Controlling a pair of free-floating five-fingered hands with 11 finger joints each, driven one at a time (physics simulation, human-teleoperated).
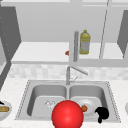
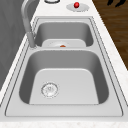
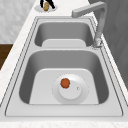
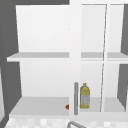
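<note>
A speckled white desk (image 1: 10,87) frames a brushed-steel double sink (image 1: 30,100). The right hand (image 1: 102,114) hangs at the sink's front right edge, fingers curled on nothing, near a round white plate (image 3: 75,96) bearing a small orange ball (image 3: 65,83). The left hand (image 3: 47,2) hovers over a bowl (image 1: 6,113) holding a brown lump; I cannot tell its fingers' state.

A double sink (image 1: 37,86) sits in the speckled surface (image 1: 15,86), its faucet (image 1: 68,75) rising at the divider. In the right basin, a white plate (image 1: 87,103) carries a small orange fruit (image 1: 84,108). At 3 o'clock of that fruit, the right robot hand (image 1: 102,113) hangs with fingers curled over the basin's front edge. A red ball (image 1: 67,115) fills 6 o'clock. A bowl (image 1: 5,113) rests at 8 o'clock. At 12 o'clock, a yellow bottle (image 1: 85,42) stands on the cabinet shelf (image 1: 40,53).
</note>
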